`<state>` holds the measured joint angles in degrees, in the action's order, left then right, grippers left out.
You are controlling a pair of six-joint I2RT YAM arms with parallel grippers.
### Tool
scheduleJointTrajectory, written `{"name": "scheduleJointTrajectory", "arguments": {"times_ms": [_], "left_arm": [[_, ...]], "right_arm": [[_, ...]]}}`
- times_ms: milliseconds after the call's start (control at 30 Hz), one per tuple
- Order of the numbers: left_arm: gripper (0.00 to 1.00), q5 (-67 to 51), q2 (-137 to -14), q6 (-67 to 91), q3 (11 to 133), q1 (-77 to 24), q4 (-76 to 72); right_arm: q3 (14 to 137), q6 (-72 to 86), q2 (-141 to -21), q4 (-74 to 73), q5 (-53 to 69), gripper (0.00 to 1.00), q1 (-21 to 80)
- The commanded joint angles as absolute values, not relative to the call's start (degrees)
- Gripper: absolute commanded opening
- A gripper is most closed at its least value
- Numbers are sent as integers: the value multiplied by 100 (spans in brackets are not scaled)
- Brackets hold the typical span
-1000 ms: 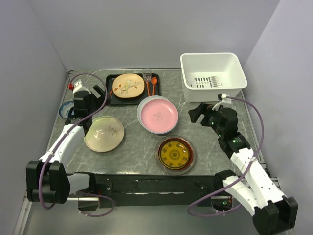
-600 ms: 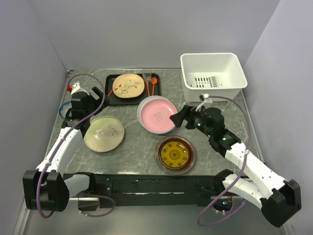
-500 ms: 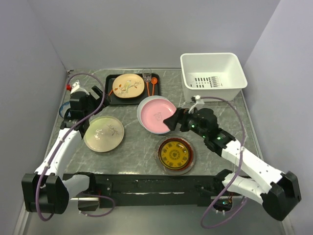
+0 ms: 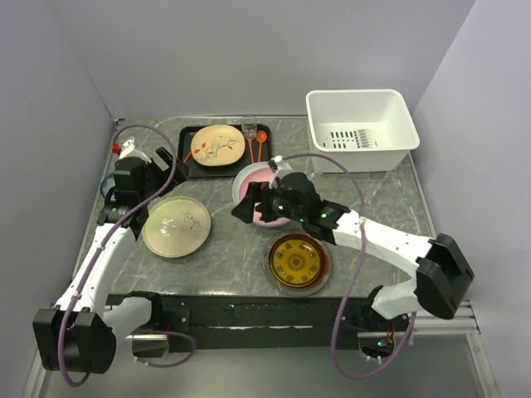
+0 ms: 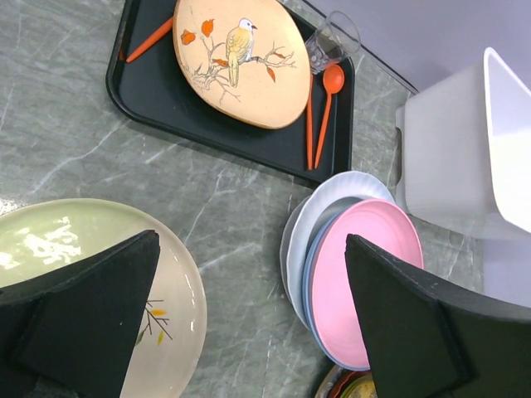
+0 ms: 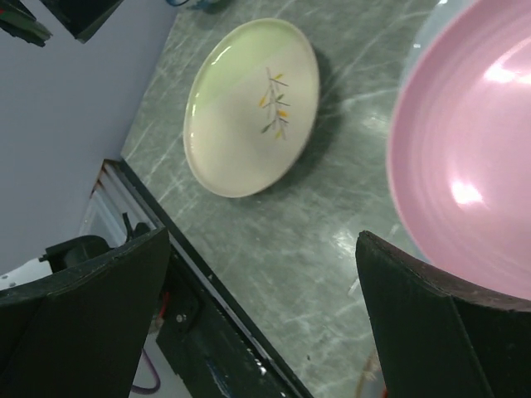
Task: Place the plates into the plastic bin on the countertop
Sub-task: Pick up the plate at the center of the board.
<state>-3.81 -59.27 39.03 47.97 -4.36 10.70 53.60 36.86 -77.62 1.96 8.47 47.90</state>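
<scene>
Pink plate (image 5: 365, 274) lying topmost on a short stack of plates, a white plate's (image 5: 332, 192) rim showing under it, on the grey-green veined desk (image 4: 224, 267). Behind and to the right of the pink plate, close by: white plastic bin (image 4: 362, 157), upright, slotted vents in its floor. Just nearer than the pink plate: dark red plate (image 4: 296, 261) with gold pattern. Left of the pink plate: pale green plate (image 4: 176, 225) with a small painted sprig. Behind and left of the pink plate: black tray (image 5: 141, 95) carrying a cream plate (image 4: 217, 145) with a bird, an orange spoon (image 5: 333, 79) beside it. Right tool (image 6: 264, 245) hanging by the pink plate's near-left rim, fingers spread wide, gripping nothing. Left tool (image 5: 250, 240) further left of the pink plate, above the pale green plate's far edge, likewise spread wide and holding nothing.
</scene>
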Motion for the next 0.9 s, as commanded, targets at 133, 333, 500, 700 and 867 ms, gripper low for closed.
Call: {"name": "scheduleJointTrajectory", "arguments": {"times_ms": [133, 333, 500, 700, 867], "left_arm": [[99, -457, -5564, 3867, 4693, -431, 1256], [99, -290, -5335, 3797, 4772, -431, 1625], [99, -194, -5116, 3718, 4886, -431, 1836], [99, -88, -4878, 3639, 5036, -431, 2100], [99, -158, -4764, 3534, 5080, -431, 2188]], "right_arm": [[5819, 4402, -8692, 966, 1343, 98, 5150], [5880, 4597, -9052, 1274, 1248, 97, 5431], [6082, 4737, -9456, 1432, 1309, 95, 5581], [6117, 5036, -9992, 1924, 1301, 90, 5739], [6117, 5326, -10440, 2162, 1362, 89, 5757]]}}
